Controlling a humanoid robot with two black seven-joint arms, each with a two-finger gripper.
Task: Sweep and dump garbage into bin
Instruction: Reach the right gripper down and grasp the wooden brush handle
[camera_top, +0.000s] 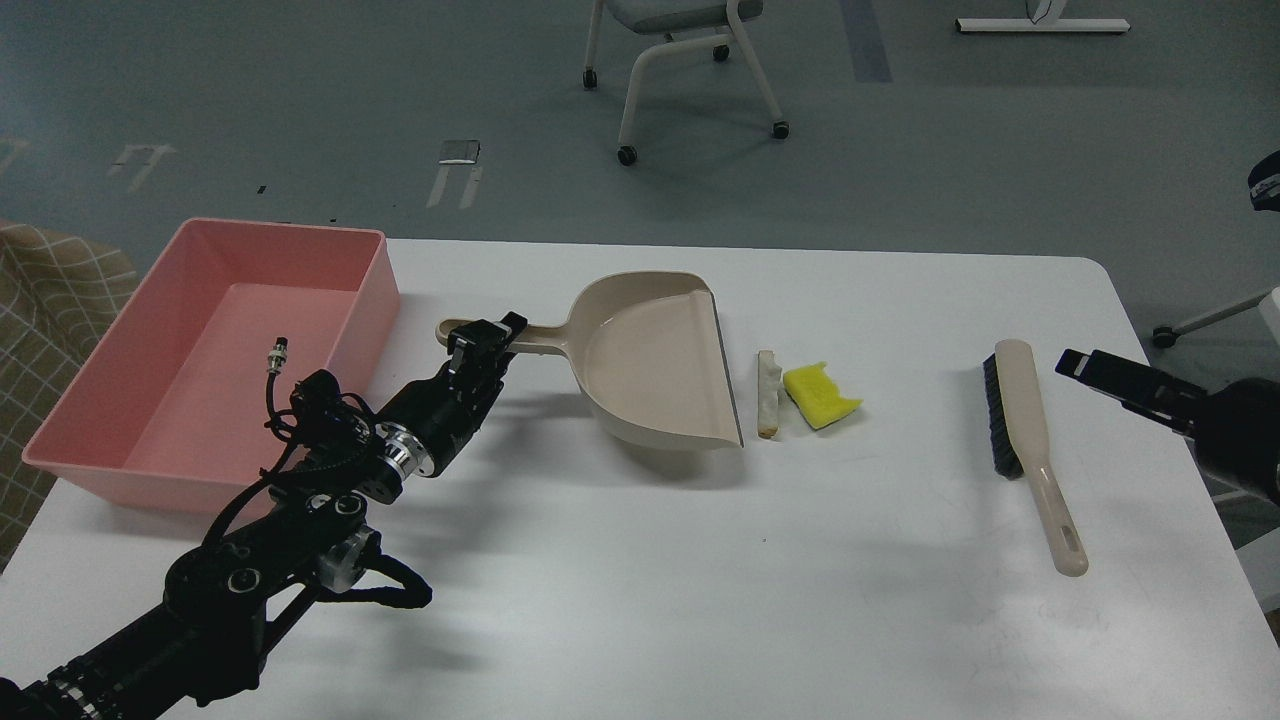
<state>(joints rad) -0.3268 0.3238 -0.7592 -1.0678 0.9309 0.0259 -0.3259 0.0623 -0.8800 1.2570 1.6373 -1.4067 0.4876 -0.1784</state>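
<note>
Two scraps, jagged yellow sponge chunk (820, 395) and thin white slice (767, 393), lie mid-table at the beige plastic dustpan (655, 365) lip, ready for sweeping. Left gripper (485, 345) clasps its handle. Right gripper (1085, 365), jaw state unclear, nears the beige brush (1030, 450). Pink rectangular tub (365, 290) waits at the far-left corner.

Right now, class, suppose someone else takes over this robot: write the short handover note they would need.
Left gripper: at the dustpan handle, fingers around it; grip looks closed, and the dustpan is held off the table.
Right gripper: holds nothing, near the brush but apart from it; open or shut cannot be told.
Garbage: white slice and yellow sponge chunk lie on the table just right of the dustpan's open edge.
Pink bin: at the table's left end, no garbage in it.
Done: dustpan lifted.
Left: pick up brush, sweep both scraps into dustpan, tip dustpan into bin.
</note>
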